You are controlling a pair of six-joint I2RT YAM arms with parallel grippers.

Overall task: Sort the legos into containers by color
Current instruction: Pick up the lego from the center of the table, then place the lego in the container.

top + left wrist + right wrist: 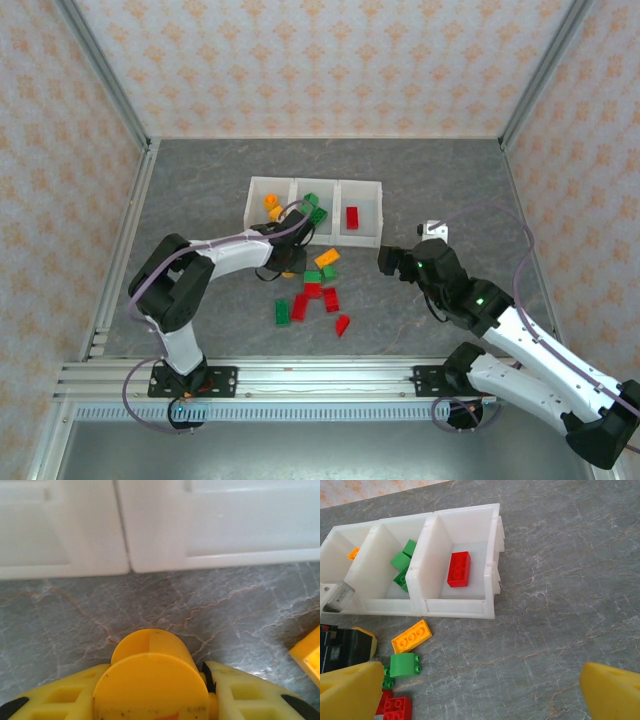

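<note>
- The legos (313, 290) not yet sorted lie scattered on the table just on the near side of the bins. Red and green pieces are mixed together there.
- A flat orange plate (411, 636) lies nearest the bins' front wall, with a green brick (405, 664) just beside it.
- A rounded orange-yellow brick (145, 645) sits low over the table in front of the bins, between two yellow fingers.
- The containers (316, 181) are three white bins joined in one row, standing around the middle of the table beyond the loose pieces.
- An orange brick (271, 205) lies in the left bin and green bricks (313, 208) in the middle one. A single red brick (458, 569) lies flat in the right bin.
- The left gripper (159, 666) has its fingers drawn in against both sides of the rounded brick. It looks pinched, though the close, blurred view leaves the contact a little uncertain.
- The right gripper (482, 672) is spread wide, with its fingers (350, 690) far apart and nothing between them. It is held above the table to the right of the loose pieces, near the front corner of the right bin.
- The table (200, 200) is grey and marbled, and patterned walls (300, 60) enclose it on three sides.
</note>
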